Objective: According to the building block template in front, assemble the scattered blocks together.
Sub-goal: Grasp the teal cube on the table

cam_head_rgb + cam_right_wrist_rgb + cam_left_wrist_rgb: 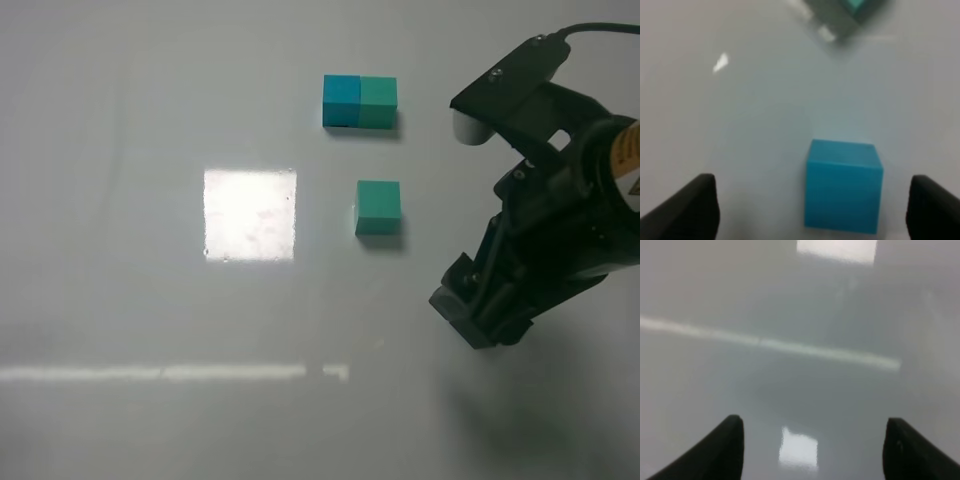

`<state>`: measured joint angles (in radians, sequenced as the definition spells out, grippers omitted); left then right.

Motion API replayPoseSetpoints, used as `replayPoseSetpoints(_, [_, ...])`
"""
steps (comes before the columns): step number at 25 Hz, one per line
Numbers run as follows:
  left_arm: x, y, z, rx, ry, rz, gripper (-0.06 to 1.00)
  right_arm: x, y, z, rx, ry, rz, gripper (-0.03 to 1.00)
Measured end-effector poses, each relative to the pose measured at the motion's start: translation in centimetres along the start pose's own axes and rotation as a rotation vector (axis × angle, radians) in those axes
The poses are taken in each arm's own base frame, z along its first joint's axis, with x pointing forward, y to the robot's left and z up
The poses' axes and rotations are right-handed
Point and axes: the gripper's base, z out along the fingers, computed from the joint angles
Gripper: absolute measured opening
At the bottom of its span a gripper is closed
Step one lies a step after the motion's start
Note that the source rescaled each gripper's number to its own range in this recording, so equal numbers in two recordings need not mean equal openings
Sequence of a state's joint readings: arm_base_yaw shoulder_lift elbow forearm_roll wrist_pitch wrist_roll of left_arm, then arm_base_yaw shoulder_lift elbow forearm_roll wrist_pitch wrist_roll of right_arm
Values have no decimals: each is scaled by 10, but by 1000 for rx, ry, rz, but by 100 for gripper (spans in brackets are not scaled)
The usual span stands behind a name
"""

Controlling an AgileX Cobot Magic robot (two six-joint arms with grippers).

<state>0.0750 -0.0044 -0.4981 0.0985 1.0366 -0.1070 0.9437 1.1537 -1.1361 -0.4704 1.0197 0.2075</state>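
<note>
since the right gripper [812,200] stands wide open with the blue block [842,187] just ahead between its fingers [690,210], this arm is nearer.

The glossy grey table [120,120] is carrying the two-tone template bar [360,102], a teal-green cube [378,207] near it, and a blue cube [842,186].

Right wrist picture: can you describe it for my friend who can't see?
A blue cube sits on a pale grey table between the two black fingers of the open claw, touching neither. A bit of a green block shows at the edge.
</note>
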Motion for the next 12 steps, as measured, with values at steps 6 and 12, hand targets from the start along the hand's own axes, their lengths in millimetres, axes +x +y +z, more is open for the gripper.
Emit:
replayPoseSetpoints(6, [0, 0, 0, 0, 0, 0, 57, 6, -1, 8, 50, 24, -18, 100])
replayPoseSetpoints(12, [0, 0, 0, 0, 0, 0, 57, 9, 2, 16, 54, 9, -40, 100])
